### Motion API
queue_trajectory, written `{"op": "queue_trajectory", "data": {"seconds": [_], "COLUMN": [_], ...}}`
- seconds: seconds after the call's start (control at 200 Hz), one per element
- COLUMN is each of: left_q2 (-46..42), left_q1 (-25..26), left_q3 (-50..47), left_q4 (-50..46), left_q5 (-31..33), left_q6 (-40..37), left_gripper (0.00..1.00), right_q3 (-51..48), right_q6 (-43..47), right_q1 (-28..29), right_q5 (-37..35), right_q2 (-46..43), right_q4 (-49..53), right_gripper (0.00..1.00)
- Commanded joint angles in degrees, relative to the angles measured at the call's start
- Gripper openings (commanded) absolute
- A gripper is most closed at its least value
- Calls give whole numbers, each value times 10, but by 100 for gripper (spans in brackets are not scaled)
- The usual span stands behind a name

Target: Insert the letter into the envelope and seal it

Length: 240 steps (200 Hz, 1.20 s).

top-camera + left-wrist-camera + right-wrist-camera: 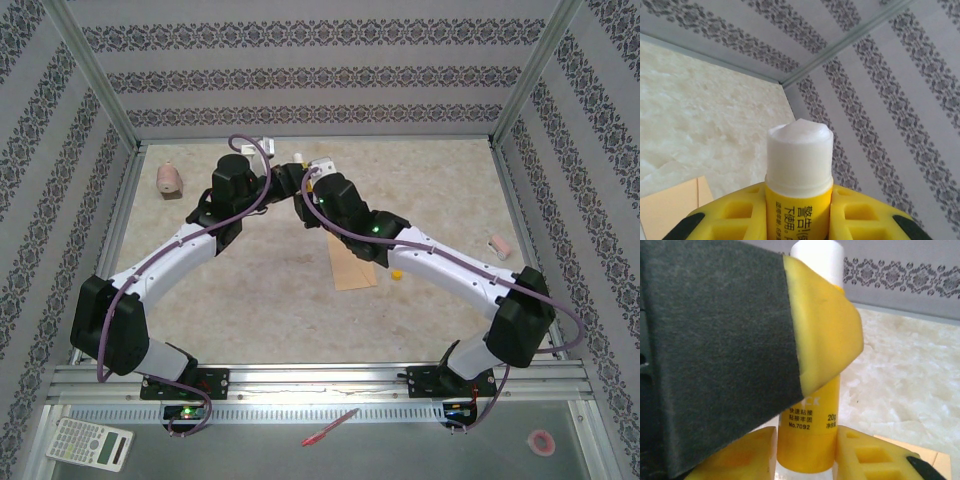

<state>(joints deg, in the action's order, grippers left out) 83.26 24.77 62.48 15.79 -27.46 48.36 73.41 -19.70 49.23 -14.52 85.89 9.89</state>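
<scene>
The tan paper envelope [350,268] (smooth, rectangular) is lying on the marbled tabletop [260,290] under the right arm [440,262]. The left gripper [799,200] is clamping a yellow, white-tipped glue stick [799,160]; whether the right gripper [807,450] is gripping cannot be told.

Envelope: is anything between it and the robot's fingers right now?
Yes: a glue stick fills the left fingers, with the right fingers flanking its other end. The envelope lies on the table below, partly under the right arm.
</scene>
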Motion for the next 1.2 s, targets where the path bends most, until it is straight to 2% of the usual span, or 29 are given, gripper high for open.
{"op": "queue_trajectory", "data": {"seconds": [0.0,0.09,0.18,0.22,0.275,0.29,0.44,0.51,0.635,0.834,1.014,1.194], "left_q2": [7,19,27,28,27,26,20,13,-9,-45,-66,-62], "left_q1": [32,18,8,5,6,5,5,6,7,24,60,68], "left_q3": [23,29,39,45,55,58,90,93,81,39,12,13], "left_q4": [56,77,58,32,-13,-24,-154,-190,-234,-254,-256,-280], "left_q5": [-107,-160,-199,-208,-219,-223,-224,-215,-186,-118,-42,-20], "left_q6": [-18,-40,-85,-120,-174,-191,-325,-374,-444,-541,-627,-669], "left_gripper": [0,0,0,0,0,0,0,0,0,0,0,0], "right_q3": [-22,-49,-69,-73,-75,-76,-75,-80,-87,-125,-139,-113], "right_q6": [-20,-43,-63,-69,-75,-75,-82,-81,-90,-120,-118,-99], "right_q1": [9,-19,-46,-59,-76,-79,-122,-153,-220,-310,-324,-337], "right_q5": [118,142,161,169,165,160,68,61,95,217,262,307], "right_q2": [-48,-93,-138,-157,-181,-188,-243,-262,-278,-271,-236,-193], "right_q4": [-58,-46,-19,1,35,45,157,183,209,173,156,191], "right_gripper": [36,48,61,72,95,97,98,98,98,94,91,86]}}
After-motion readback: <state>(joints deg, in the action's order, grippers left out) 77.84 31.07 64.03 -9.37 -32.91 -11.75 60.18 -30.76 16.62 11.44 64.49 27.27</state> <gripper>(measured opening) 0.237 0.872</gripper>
